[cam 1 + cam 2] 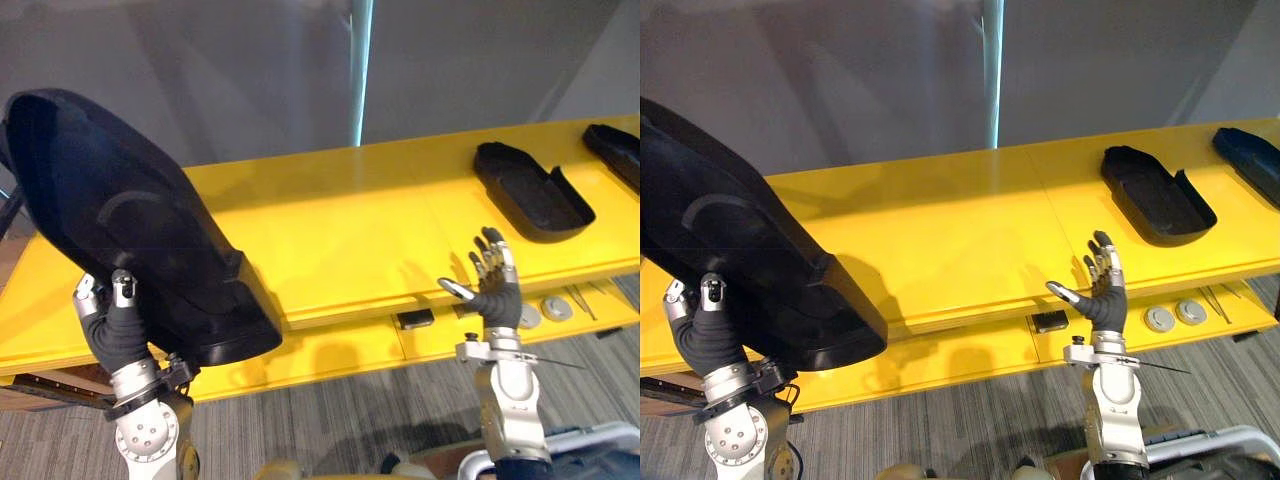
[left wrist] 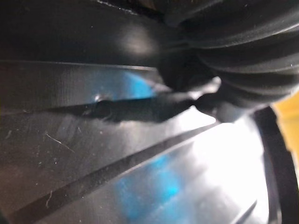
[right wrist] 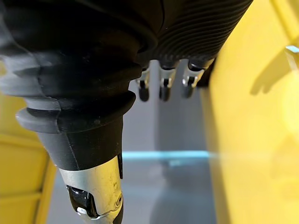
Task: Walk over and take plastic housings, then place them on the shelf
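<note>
Left hand point(image 1: 115, 330) clamped on the near edge of a big black housing point(image 1: 130, 230), fingers curled up against it, tips mostly hidden behind the plastic. Housing is tilted, rounded end high, squared end low over the front lip of the yellow shelf point(image 1: 340, 230). Cannot tell if that low end touches the shelf or hangs just clear.

Right hand point(image 1: 495, 290) empty, fingers spread and upright, in front of the shelf edge, well apart from the load.

Two more housings already lie on the shelf's right end: one point(image 1: 530, 190) near the right hand, another point(image 1: 615, 150) at the far edge.

Risks, as I judge them:
- One hand, one edge, large load. The grip sits off-centre, so the housing could pivot or slip out.
- The squared end sits over the front lip. Released here, it may tip off the front to the floor.
- Lowered at this tilt, the low end could catch the lip and twist the housing in the fingers.
- The right hand is too far off to steady anything.
</note>
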